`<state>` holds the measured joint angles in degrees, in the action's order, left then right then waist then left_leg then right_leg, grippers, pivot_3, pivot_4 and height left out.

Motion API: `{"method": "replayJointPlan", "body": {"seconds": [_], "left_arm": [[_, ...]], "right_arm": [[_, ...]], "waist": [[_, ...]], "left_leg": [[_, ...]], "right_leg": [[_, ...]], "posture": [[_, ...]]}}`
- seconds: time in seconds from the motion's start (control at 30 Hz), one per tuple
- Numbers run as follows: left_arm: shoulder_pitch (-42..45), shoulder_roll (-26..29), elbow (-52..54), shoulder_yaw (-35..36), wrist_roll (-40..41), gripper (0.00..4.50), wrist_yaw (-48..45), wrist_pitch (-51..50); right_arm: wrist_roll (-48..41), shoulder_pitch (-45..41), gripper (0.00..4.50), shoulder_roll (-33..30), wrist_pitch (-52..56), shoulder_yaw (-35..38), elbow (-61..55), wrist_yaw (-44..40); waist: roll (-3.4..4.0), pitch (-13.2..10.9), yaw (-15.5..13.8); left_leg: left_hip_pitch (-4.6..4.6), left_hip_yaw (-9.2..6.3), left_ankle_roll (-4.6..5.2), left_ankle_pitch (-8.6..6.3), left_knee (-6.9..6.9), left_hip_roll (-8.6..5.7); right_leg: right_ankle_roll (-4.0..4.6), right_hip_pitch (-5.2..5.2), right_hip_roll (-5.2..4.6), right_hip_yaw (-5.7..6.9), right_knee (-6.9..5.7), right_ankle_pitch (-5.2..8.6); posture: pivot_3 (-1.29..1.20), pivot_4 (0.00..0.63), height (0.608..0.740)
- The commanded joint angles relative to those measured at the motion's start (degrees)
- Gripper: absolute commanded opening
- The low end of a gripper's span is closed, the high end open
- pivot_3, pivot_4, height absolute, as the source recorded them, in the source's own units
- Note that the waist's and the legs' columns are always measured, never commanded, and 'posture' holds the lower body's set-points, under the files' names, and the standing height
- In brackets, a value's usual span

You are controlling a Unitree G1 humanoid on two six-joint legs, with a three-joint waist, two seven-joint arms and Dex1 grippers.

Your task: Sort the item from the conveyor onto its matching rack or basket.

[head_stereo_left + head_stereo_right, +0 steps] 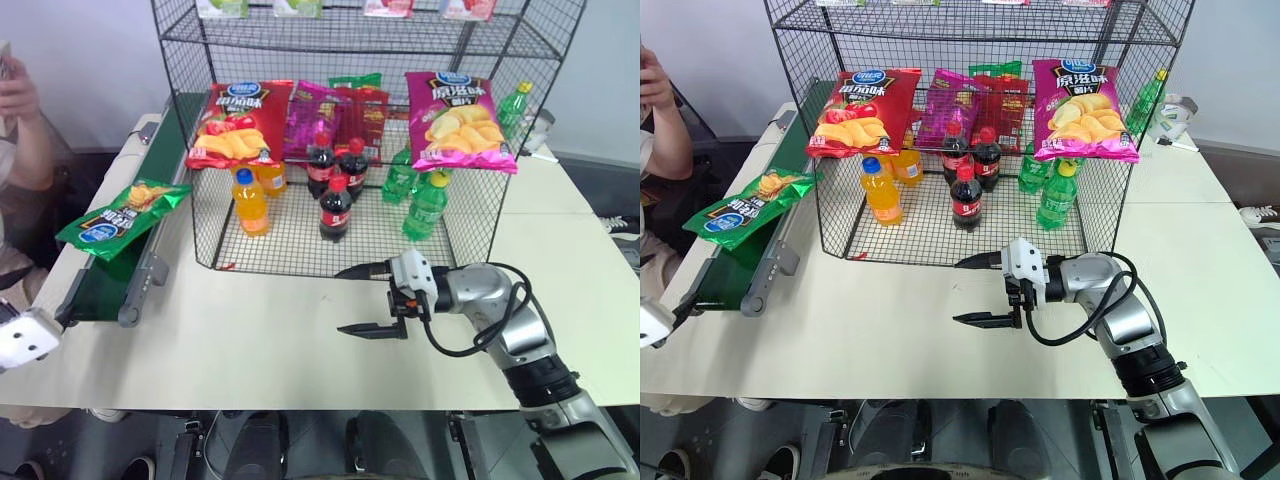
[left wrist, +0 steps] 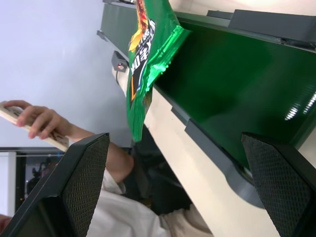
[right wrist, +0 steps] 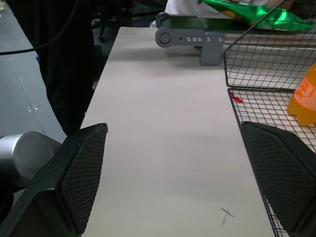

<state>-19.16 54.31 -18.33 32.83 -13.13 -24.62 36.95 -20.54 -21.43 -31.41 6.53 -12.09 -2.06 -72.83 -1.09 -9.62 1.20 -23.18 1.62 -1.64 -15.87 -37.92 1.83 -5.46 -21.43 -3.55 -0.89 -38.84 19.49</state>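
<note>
**Green crisp bag waits on the belt, both pincers empty**

While the green crisp bag [image 1: 122,216] lies on the conveyor [image 1: 100,288] at about nine o'clock in the head view, partly overhanging the belt's outer rail, neither gripper touches it. The right gripper [image 1: 370,300] hangs over the bare table [image 1: 260,350] at about five o'clock, just in front of the black wire rack [image 1: 350,130], its two fingers spread wide apart and holding nothing. The left gripper [image 2: 182,187] faces the belt's side from eight o'clock, fingers likewise wide apart and empty; the bag looks to be a little beyond them, though the angle makes the gap hard to judge. On the rack's lower tier stand orange, cola and green bottles, with a red crisp bag [image 1: 238,122] and a magenta crisp bag [image 1: 458,120] hung above them. A person's hand [image 1: 18,95] shows at ten o'clock.
</note>
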Motion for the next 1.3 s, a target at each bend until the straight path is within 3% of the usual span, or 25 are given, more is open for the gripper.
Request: {"method": "replayJointPlan", "body": {"seconds": [0.03, 0.8, 0.9, 1.17, 1.3], "left_arm": [[1.2, 1.51, -1.03, -0.34, 0.76, 4.5, 1.04, 0.97], [7.27, 2.98, -4.7, -7.06, 0.84, 4.5, 1.93, 1.2], [7.53, 3.0, -3.84, -8.17, 2.73, 3.71, 0.01, 1.37], [8.56, 2.74, -1.39, -9.2, 3.72, 0.04, -1.23, -0.36], [9.65, 1.06, 1.79, -7.26, 9.64, 0.04, -2.56, -3.58]], "right_arm": [[-0.02, -0.27, 4.49, 0.21, -1.45, 0.9, -0.73, 0.34], [1.4, 1.56, 4.49, -0.27, -2.91, 1.11, -1.26, 2.91], [1.72, 1.53, 4.5, 0.05, -3.19, 0.95, -1.14, 3.29], [2.16, 0.92, 4.5, 0.19, -3.63, 1.04, -0.67, 3.89], [2.22, 0.59, 4.5, 0.37, -3.46, 1.01, -0.87, 4.61]], "waist": [[0.0, 0.0, 0.01], [-0.01, 0.01, -0.04], [-0.01, 0.0, -0.06], [-0.01, 0.0, -0.06], [-0.01, 0.01, -0.06]], "left_leg": [[0.0, 0.0, 0.0, 0.0, 0.0, 0.0], [-0.01, 0.02, 0.0, 0.0, -0.01, -0.02], [-0.01, 0.02, 0.0, 0.0, -0.01, -0.02], [-0.01, 0.02, 0.0, 0.0, -0.02, -0.02], [-0.01, 0.02, 0.0, 0.0, -0.03, -0.02]], "right_leg": [[0.0, 0.0, 0.0, 0.0, 0.0, 0.0], [-0.01, -0.01, 0.02, 0.04, -0.03, -0.01], [-0.01, -0.01, 0.02, 0.05, -0.03, -0.01], [-0.02, -0.01, 0.03, 0.05, -0.06, -0.01], [-0.02, -0.02, 0.04, 0.05, -0.09, -0.01]], "posture": [[0.0, 0.15, 0.739], [0.0, 0.15, 0.739], [0.0, 0.15, 0.739], [0.0, 0.15, 0.739], [0.0, 0.15, 0.739]]}}
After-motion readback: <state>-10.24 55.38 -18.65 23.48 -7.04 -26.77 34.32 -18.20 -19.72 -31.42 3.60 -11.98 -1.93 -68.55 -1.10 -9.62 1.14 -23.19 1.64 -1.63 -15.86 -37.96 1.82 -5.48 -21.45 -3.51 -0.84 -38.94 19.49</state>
